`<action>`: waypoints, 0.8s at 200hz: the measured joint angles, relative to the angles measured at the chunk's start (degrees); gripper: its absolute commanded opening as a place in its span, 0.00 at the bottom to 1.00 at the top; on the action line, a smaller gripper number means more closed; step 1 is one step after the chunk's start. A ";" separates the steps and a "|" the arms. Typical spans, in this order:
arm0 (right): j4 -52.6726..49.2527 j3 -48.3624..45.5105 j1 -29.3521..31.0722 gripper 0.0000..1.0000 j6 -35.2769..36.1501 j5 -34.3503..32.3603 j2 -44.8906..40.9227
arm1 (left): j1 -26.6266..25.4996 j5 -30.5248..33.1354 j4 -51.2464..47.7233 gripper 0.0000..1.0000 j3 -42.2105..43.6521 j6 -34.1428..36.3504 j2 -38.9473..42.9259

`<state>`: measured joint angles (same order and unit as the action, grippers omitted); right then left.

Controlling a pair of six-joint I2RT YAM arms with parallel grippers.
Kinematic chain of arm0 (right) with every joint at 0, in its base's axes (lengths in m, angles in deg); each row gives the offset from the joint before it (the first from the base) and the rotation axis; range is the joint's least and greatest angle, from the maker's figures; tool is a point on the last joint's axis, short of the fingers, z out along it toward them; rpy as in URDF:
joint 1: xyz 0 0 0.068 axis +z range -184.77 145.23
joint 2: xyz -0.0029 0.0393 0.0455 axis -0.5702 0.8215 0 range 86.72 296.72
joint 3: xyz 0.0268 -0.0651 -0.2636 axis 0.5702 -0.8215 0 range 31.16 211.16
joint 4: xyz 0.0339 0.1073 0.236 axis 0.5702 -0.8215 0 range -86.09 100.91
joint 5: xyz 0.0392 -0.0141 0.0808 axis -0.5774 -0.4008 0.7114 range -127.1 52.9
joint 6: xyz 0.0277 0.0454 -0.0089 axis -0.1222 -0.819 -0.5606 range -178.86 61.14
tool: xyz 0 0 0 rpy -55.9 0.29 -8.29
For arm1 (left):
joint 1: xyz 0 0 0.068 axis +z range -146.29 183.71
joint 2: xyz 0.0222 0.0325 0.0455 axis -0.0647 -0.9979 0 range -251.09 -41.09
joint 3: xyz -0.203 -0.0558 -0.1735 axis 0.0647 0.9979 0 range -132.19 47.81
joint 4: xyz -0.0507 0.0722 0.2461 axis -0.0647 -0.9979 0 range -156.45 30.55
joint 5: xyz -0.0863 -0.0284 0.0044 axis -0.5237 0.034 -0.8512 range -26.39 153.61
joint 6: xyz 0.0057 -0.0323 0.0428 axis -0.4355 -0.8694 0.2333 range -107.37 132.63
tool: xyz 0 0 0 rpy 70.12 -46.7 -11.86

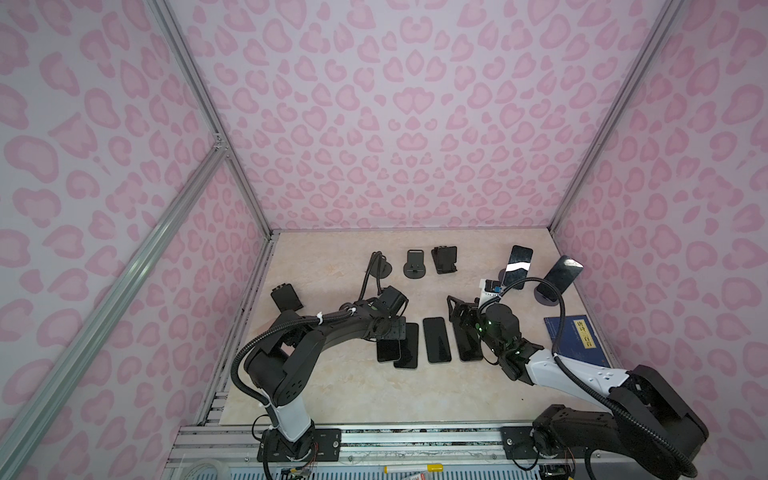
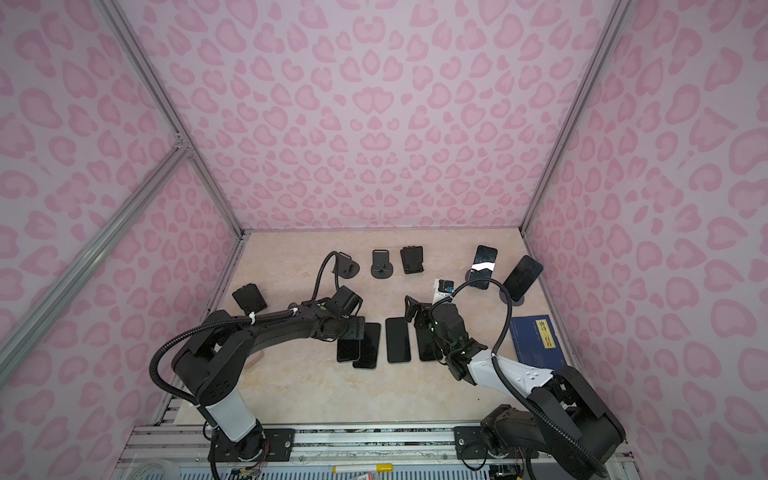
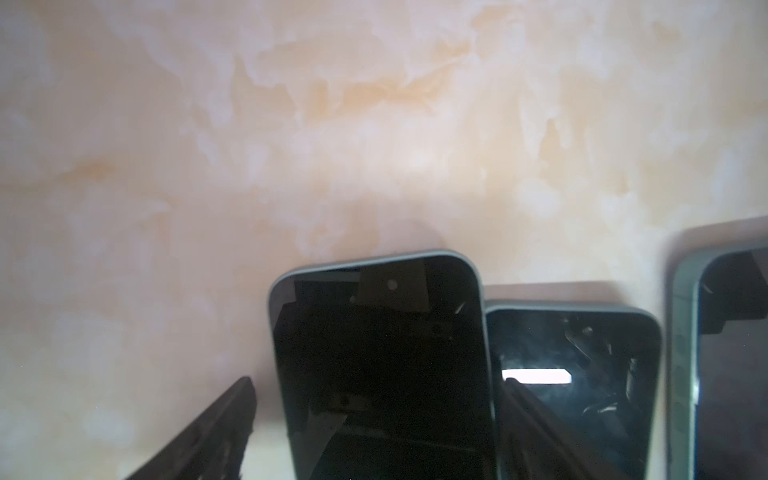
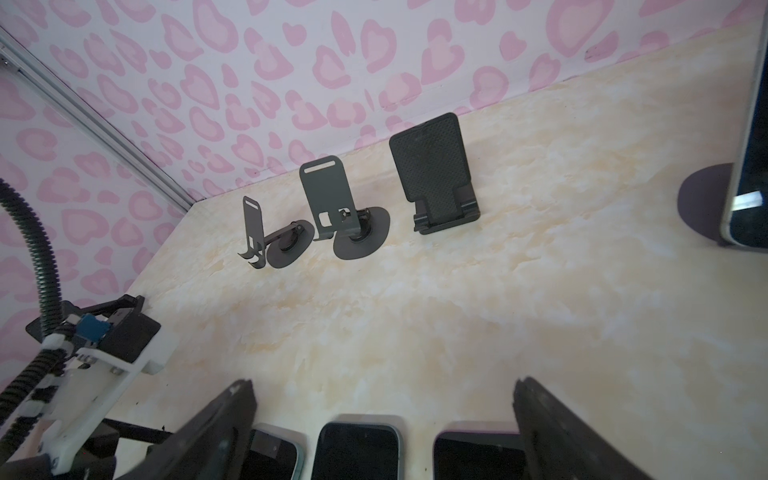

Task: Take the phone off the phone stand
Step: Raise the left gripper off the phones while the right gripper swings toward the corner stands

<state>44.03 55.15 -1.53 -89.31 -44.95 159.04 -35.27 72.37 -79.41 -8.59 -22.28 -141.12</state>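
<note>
Looks about one-third done; leaves four to lift. Counting left to right in a top view on the marbled beige bench point(image 1: 332, 395): four empty black plastic phone stands point(image 1: 414, 266); four black slab phones point(image 1: 436, 340) lying flat, centre frame; two glossy black phones point(image 1: 519, 266) propped on stands, upper right. Left gripper point(image 3: 376, 382): jaws apart astride the leftmost flat phone, no clamp visible. Right gripper point(image 4: 384, 384): spread wide, empty.
</note>
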 measured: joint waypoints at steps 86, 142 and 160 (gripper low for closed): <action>0.02 0.00 0.15 0.99 0.00 0.39 0.66 | 1.14 -2.36 0.48 0.92 7.21 0.07 6.80; 0.00 0.00 0.20 0.99 0.04 0.37 0.55 | 1.11 -3.15 -0.02 0.92 9.64 0.68 10.23; 0.00 0.00 0.20 0.99 0.26 0.26 -0.35 | 1.11 -3.06 -0.57 0.92 9.90 0.79 12.55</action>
<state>44.03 55.15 -1.34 -89.05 -44.69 158.69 -34.16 69.31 -79.98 1.31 -21.50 -128.57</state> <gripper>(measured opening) 0.990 0.920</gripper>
